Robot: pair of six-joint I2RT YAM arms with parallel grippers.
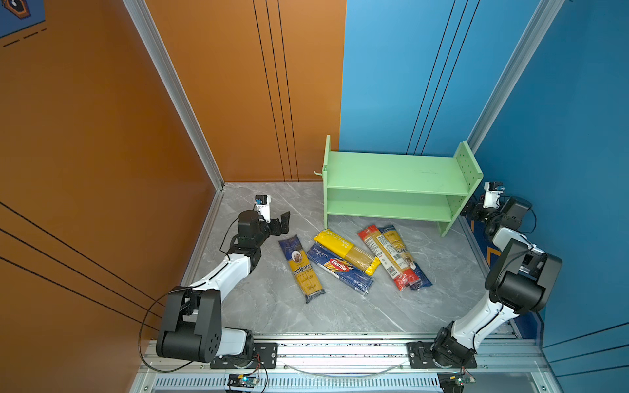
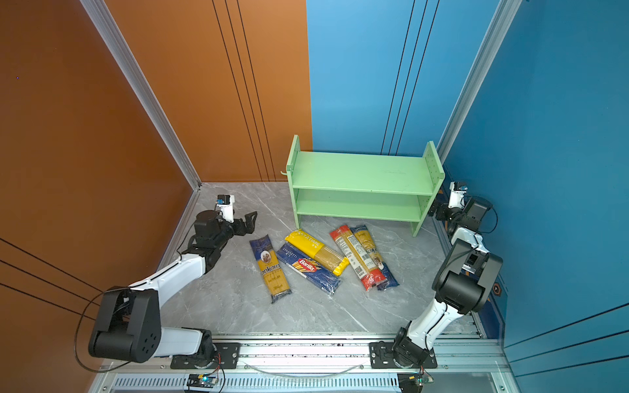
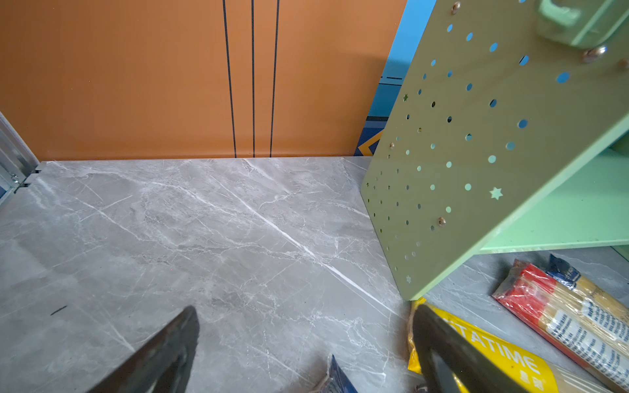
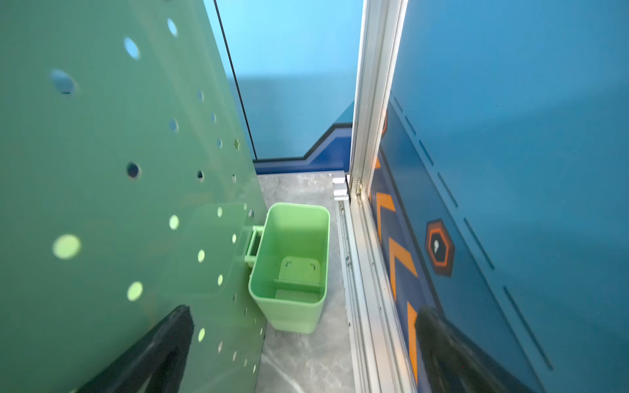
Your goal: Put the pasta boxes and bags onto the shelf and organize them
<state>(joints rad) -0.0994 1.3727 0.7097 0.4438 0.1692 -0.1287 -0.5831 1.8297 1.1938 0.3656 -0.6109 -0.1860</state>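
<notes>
Top view shows my left gripper (image 1: 285,223), jaws wide and empty, just far-left of the leftmost blue-and-yellow pack (image 1: 301,268), which lies lengthwise near-to-far; clearly the nearer arm.

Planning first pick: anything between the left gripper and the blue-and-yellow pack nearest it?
Nothing visible. The left gripper stands open just past the far end of that pack, only bare table between them.

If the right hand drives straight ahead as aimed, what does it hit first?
Likely the small green bin hooked on the perforated side panel of the shelf. The right hand points down the gap between that panel and the blue wall. Depth is unclear from here.
</notes>
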